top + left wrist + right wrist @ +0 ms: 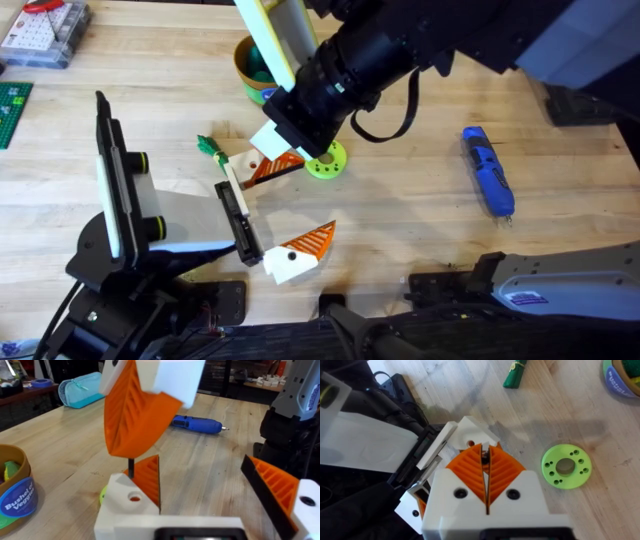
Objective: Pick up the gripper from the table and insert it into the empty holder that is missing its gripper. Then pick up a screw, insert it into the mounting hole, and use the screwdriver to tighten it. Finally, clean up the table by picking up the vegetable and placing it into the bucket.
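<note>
Right wrist view, nearest first: the right gripper (485, 458) is pinched shut on a small dark screw (131, 466). In the left wrist view the screw hangs with its long axis upright. Directly beneath it sits the cream-based gripper finger (470, 435), which touches the far end of the black holder (238, 215) and seems already seated there. Its mounting hole (134, 496) faces up, just beside and below the screw tip. I judge the coming move to be a short, straight descent with a slight sideways correction, and the right arm is the one in place for it.

The left gripper (200, 462) looks to be the white-bodied unit itself. Its fingers stand wide apart with nothing between them.

There are two orange fingers on the bar, counting the twin finger (305, 245), and one screw.

Farther out lie one lime-green disc (566, 466), one vegetable (210, 147) close to the holder, one screwdriver (488, 172) well apart to the right, and one bucket (250, 70) beyond.
</note>
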